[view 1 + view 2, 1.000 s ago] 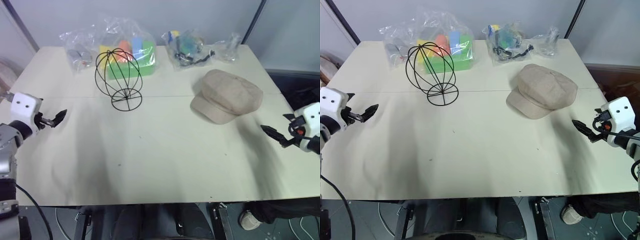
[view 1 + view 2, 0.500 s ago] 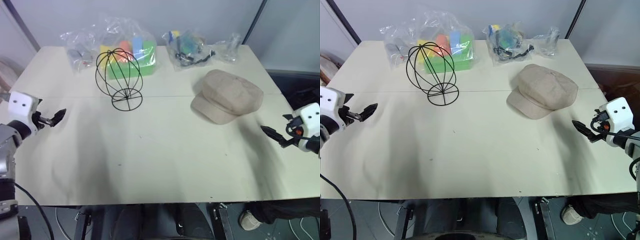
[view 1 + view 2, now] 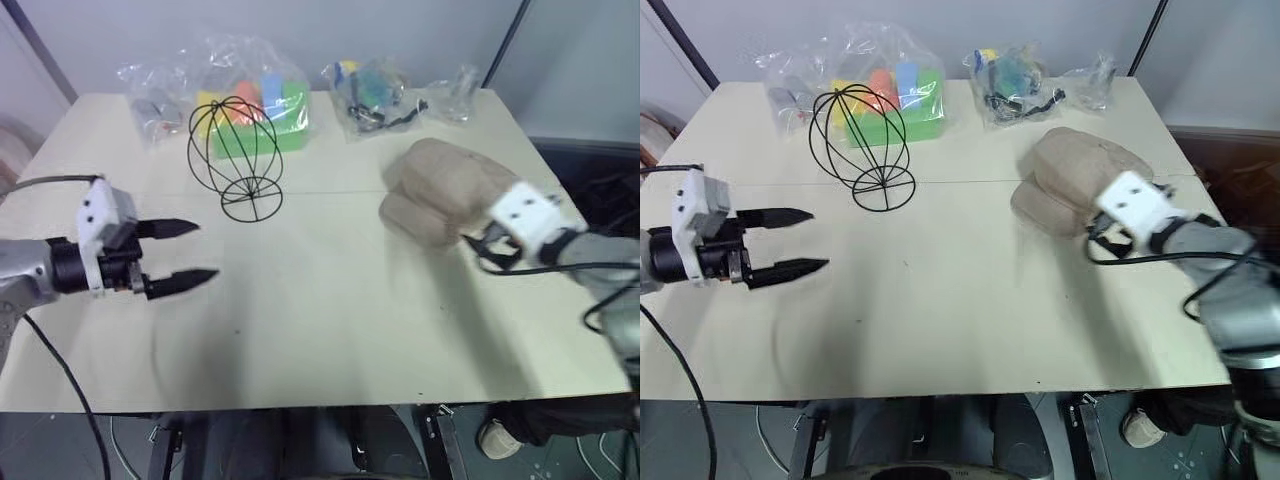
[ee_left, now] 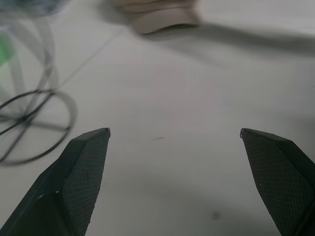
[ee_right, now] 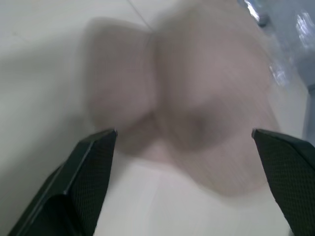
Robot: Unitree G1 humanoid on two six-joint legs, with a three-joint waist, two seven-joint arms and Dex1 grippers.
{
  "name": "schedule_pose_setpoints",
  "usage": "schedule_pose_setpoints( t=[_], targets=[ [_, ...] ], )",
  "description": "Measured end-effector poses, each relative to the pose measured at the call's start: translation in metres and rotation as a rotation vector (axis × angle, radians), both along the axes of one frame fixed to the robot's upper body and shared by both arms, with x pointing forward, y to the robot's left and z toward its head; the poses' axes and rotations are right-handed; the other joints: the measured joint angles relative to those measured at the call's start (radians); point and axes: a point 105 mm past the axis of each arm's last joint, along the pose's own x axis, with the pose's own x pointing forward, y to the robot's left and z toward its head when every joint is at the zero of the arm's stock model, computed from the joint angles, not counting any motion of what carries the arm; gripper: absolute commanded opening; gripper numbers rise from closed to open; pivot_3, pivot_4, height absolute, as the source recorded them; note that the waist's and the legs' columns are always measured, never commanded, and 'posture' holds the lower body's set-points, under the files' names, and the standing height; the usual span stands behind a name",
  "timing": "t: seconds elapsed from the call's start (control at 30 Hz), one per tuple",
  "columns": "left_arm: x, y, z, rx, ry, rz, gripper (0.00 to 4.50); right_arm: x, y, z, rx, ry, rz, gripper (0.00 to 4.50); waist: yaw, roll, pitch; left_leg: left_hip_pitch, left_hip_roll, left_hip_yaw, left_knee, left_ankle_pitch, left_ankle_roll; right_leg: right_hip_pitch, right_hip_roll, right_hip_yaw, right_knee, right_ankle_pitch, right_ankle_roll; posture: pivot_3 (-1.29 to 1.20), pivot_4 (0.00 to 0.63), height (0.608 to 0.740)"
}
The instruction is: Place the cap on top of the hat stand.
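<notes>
Both grippers gape wide and empty, right gripper [image 5: 184, 135] just short of the cap [image 3: 1075, 180], left gripper [image 3: 195, 250] near the hat stand [image 3: 238, 155].

This looks like a test room or lab. A plain cream bench [image 3: 940, 320] stands by bare grey walls [image 3: 940, 25]. Clear bags of colourful toys [image 3: 885, 85] lie at the bench's far edge.

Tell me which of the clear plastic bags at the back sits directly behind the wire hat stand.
The bag with the green, orange and blue blocks, right behind the hat stand. The other bags lie off to either side of it.
</notes>
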Motion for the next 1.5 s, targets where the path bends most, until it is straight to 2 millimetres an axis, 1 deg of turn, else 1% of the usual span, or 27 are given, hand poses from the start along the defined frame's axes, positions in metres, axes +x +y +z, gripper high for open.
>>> schedule_pose_setpoints(
  t=[0.03,0.1,0.13,0.2,0.23,0.3,0.4,0.47,0.6,0.63,0.7,0.8,0.83,0.87,0.9,0.93,1.1,1.2,1.27,1.37,1.43,1.5],
  targets=[
    [0.0,-0.007,0.0,-0.002,0.004,-0.029,4.44,0.004,0.014,-0.006,0.003,-0.008,0.008,4.5,0.001,0.0,0.0,-0.001,0.0,0.0,0.001,0.0,0.0,0.0,0.0,0.0,0.0,0.0,0.0,0.0,0.15,0.74],
    [0.003,-0.016,0.004,-0.013,-0.008,-0.061,4.44,0.011,0.029,-0.017,-0.03,-0.014,0.016,4.5,0.0,0.0,0.0,-0.001,-0.001,0.0,0.001,0.0,0.0,0.0,0.0,0.0,0.0,0.0,0.0,0.0,0.15,0.74],
    [0.006,-0.025,0.007,-0.025,-0.024,-0.087,4.44,0.019,0.037,-0.024,-0.06,-0.029,0.003,4.5,-0.001,-0.001,0.0,-0.001,-0.001,0.0,0.002,0.0,0.0,0.0,0.0,0.0,0.0,0.0,0.001,0.0,0.15,0.74],
    [0.009,-0.034,0.009,-0.032,-0.036,-0.117,4.44,0.028,0.044,-0.038,-0.12,-0.034,-0.007,4.5,-0.002,-0.001,0.0,-0.002,-0.002,0.0,0.002,0.0,0.0,0.0,0.0,0.0,0.0,0.002,0.003,0.0,0.15,0.74],
    [0.012,-0.037,0.011,-0.038,-0.042,-0.122,4.44,0.034,0.041,-0.049,-0.171,-0.023,-0.026,4.5,-0.002,-0.001,0.0,-0.002,-0.002,0.0,0.002,0.0,0.0,-0.001,0.0,0.0,0.0,0.002,0.004,0.0,0.15,0.74],
    [0.015,-0.038,0.011,-0.038,-0.042,-0.121,4.44,0.045,0.042,-0.048,-0.226,-0.068,-0.036,4.5,-0.005,-0.001,-0.001,-0.001,-0.002,0.0,0.002,0.0,0.0,0.0,0.0,0.0,0.0,0.002,0.004,0.0,0.15,0.74],
    [0.016,-0.043,0.015,-0.048,-0.06,-0.135,4.44,0.062,0.032,-0.047,-0.299,-0.12,-0.082,4.5,-0.007,-0.001,-0.001,0.0,-0.002,0.0,0.002,0.0,0.0,0.0,0.001,0.0,0.0,0.002,0.004,0.0,0.15,0.74],
    [0.018,-0.045,0.015,-0.054,-0.061,-0.137,4.44,0.073,0.03,-0.049,-0.358,-0.148,-0.089,4.5,-0.007,-0.002,-0.001,0.0,-0.002,0.0,0.002,0.0,0.0,0.001,0.001,0.0,0.001,0.002,0.004,0.0,0.15,0.74],
    [0.019,-0.048,0.015,-0.058,-0.066,-0.136,4.44,0.086,0.027,-0.049,-0.409,-0.177,-0.092,4.5,-0.006,-0.003,-0.002,0.0,-0.002,-0.001,0.004,0.0,0.0,0.002,0.001,0.0,0.001,0.002,0.004,0.0,0.15,0.74],
    [0.019,-0.047,0.016,-0.058,-0.067,-0.134,4.5,0.088,0.027,-0.05,-0.415,-0.179,-0.09,3.96,-0.005,-0.004,-0.002,0.001,-0.002,-0.001,0.004,0.0,0.0,0.003,0.001,0.0,0.001,0.002,0.004,0.0,0.15,0.74],
    [0.02,-0.047,0.016,-0.059,-0.067,-0.129,4.5,0.09,0.027,-0.055,-0.414,-0.167,-0.081,3.18,-0.004,-0.004,-0.002,0.001,-0.002,-0.001,0.004,0.0,0.0,0.003,0.001,-0.001,0.001,0.002,0.004,0.0,0.15,0.74],
    [0.021,-0.047,0.016,-0.061,-0.071,-0.114,4.5,0.089,0.028,-0.062,-0.409,-0.146,-0.067,1.69,-0.004,-0.004,-0.002,0.001,-0.002,-0.001,0.004,0.0,0.0,0.003,0.001,0.0,0.001,0.002,0.004,0.0,0.15,0.74],
    [0.021,-0.047,0.016,-0.062,-0.072,-0.111,4.5,0.089,0.027,-0.063,-0.41,-0.143,-0.074,1.18,-0.005,-0.004,-0.002,0.001,-0.002,-0.001,0.004,0.0,0.0,0.003,0.001,0.0,0.001,0.002,0.004,0.0,0.15,0.74],
    [0.021,-0.046,0.016,-0.062,-0.073,-0.109,4.5,0.089,0.024,-0.063,-0.413,-0.144,-0.084,0.79,-0.005,-0.004,-0.002,0.001,-0.002,-0.001,0.004,0.0,0.0,0.003,0.001,0.0,0.001,0.002,0.004,0.0,0.15,0.74],
    [0.022,-0.046,0.017,-0.063,-0.073,-0.106,4.5,0.089,0.021,-0.061,-0.412,-0.153,-0.096,0.32,-0.007,-0.004,-0.002,0.001,-0.002,-0.001,0.004,0.0,0.0,0.003,0.001,0.0,0.001,0.002,0.004,0.0,0.15,0.74],
    [0.022,-0.046,0.017,-0.063,-0.073,-0.105,4.5,0.09,0.019,-0.058,-0.408,-0.162,-0.105,0.07,-0.008,-0.004,-0.002,0.001,-0.002,-0.001,0.004,0.0,0.0,0.003,0.001,0.0,0.001,0.002,0.004,0.0,0.15,0.74],
    [0.023,-0.044,0.017,-0.073,-0.073,-0.076,4.5,0.091,0.017,-0.054,-0.407,-0.178,-0.107,0.07,-0.01,-0.004,-0.002,0.001,-0.001,-0.001,0.003,0.0,0.0,0.002,0.001,0.0,0.002,0.002,0.004,0.0,0.15,0.74],
    [0.025,-0.039,0.018,-0.104,-0.077,-0.032,4.5,0.09,0.015,-0.05,-0.402,-0.193,-0.107,0.07,-0.009,-0.004,-0.002,0.001,-0.001,-0.001,0.003,0.0,0.0,0.002,0.001,0.0,0.002,0.002,0.004,0.0,0.15,0.74],
    [0.027,-0.035,0.022,-0.141,-0.096,0.008,4.5,0.09,0.013,-0.042,-0.403,-0.212,-0.098,0.07,-0.008,-0.004,-0.002,0.0,-0.001,-0.001,0.003,0.0,0.0,0.002,0.001,0.0,0.002,0.002,0.004,0.0,0.15,0.74],
    [0.029,-0.026,0.029,-0.192,-0.12,0.083,4.5,0.089,0.018,-0.021,-0.393,-0.275,-0.054,0.07,-0.011,-0.003,-0.002,0.0,-0.001,-0.001,0.003,0.0,0.0,0.001,0.001,0.0,0.002,0.002,0.004,0.0,0.15,0.74],
    [0.029,-0.018,0.033,-0.232,-0.124,0.132,4.5,0.091,0.032,0.002,-0.38,-0.344,0.002,0.07,-0.021,-0.002,-0.001,0.0,-0.001,-0.001,0.002,0.0,0.0,-0.001,0.001,0.0,0.002,0.002,0.004,0.0,0.15,0.74],
    [0.029,-0.007,0.037,-0.268,-0.136,0.191,4.5,0.092,0.054,0.035,-0.328,-0.436,0.084,0.07,-0.034,-0.001,0.0,0.0,-0.001,-0.001,0.0,0.0,0.0,-0.002,0.001,0.0,0.003,0.002,0.004,0.0,0.15,0.74]
  ],
)
